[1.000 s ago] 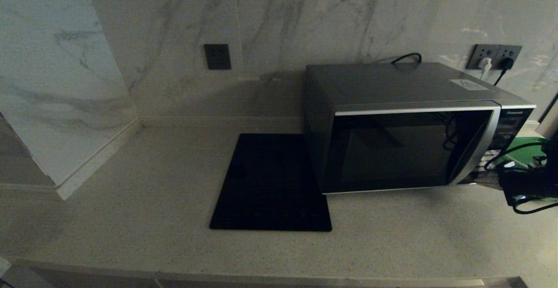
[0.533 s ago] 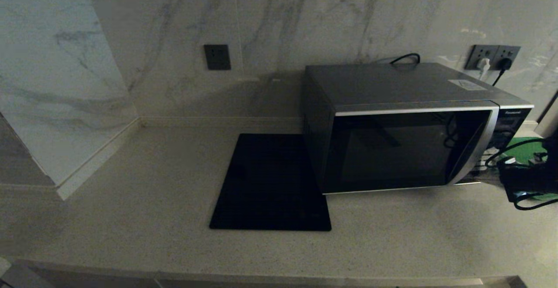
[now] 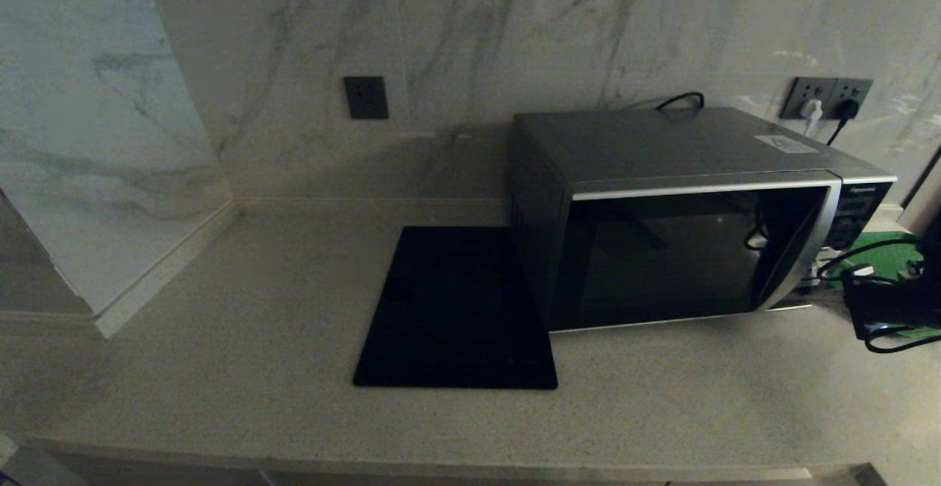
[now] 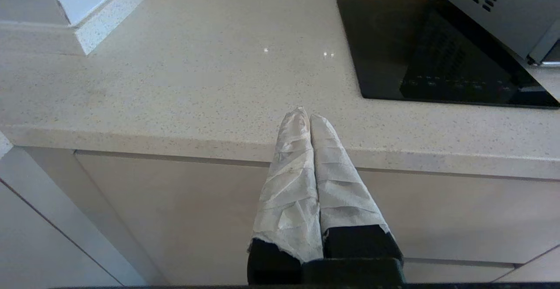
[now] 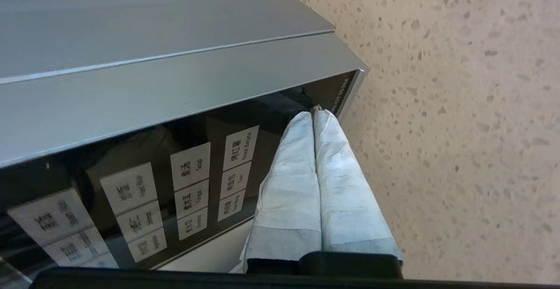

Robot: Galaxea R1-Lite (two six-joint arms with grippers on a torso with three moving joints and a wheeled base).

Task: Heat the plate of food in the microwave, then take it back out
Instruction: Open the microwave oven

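Our right gripper (image 5: pixel 313 113), clenched on nothing, is pressing its wrapped fingertips toward the button panel (image 5: pixel 175 184) at the right end of the microwave (image 3: pixel 691 214), whose door is facing us. We are keeping the left gripper (image 4: pixel 308 118), also clenched, parked near the counter edge (image 4: pixel 175 140). The plate of food is not showing.

You see the silver-grey microwave (image 3: pixel 684 214) upright on the worktop (image 3: pixel 257 339), dark glass door closed.
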